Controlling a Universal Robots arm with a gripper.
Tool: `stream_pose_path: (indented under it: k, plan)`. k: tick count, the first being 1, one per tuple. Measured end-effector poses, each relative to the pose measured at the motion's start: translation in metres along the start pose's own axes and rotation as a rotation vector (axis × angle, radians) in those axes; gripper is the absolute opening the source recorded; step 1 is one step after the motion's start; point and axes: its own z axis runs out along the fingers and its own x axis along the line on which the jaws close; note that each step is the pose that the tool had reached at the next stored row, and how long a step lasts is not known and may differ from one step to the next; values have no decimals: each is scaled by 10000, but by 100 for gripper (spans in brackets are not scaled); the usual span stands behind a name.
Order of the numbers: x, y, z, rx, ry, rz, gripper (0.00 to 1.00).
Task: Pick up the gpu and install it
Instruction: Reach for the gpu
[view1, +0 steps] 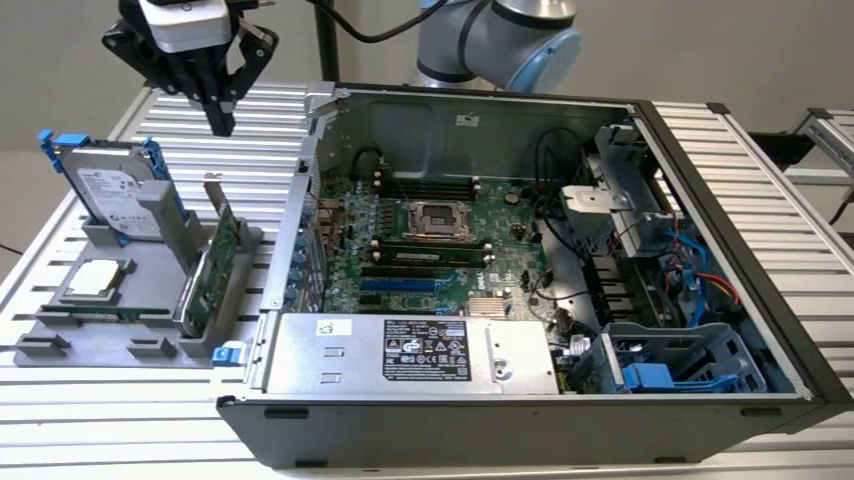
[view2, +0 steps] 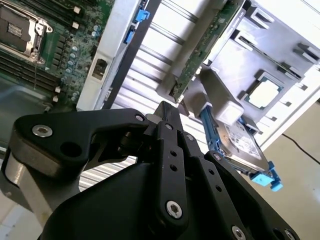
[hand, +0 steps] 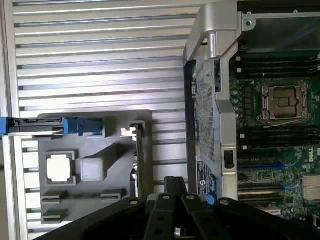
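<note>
Below the gripper, well apart from its fingertips, the gpu stands upright on its long edge in a slot of a grey holder on a slatted metal table. The black fingers are drawn together into a single point, aimed straight down, and nothing is held between them. In the exterior view the gripper hangs from a robot arm above the far end of the holder, with open air between it and the card. In the first wrist view the gripper shows its joined tips close to the gpu, which appears edge-on as a thin dark strip with its silver bracket at the far end. In the second wrist view the gripper points towards the green face of the gpu. Beyond the card from the gripper, a hard drive in a blue caddy also stands upright in the holder, and a square processor chip lies flat near it. On the other side of the gripper from the holder sits an open computer case, its motherboard exposed, with the case wall just beside the card's slot in the holder.
</note>
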Motion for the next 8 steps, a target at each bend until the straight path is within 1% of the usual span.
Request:
stream_pose_path:
  k: [8]
  plan:
    - [64,-5,-1,0,-1,-1,0]
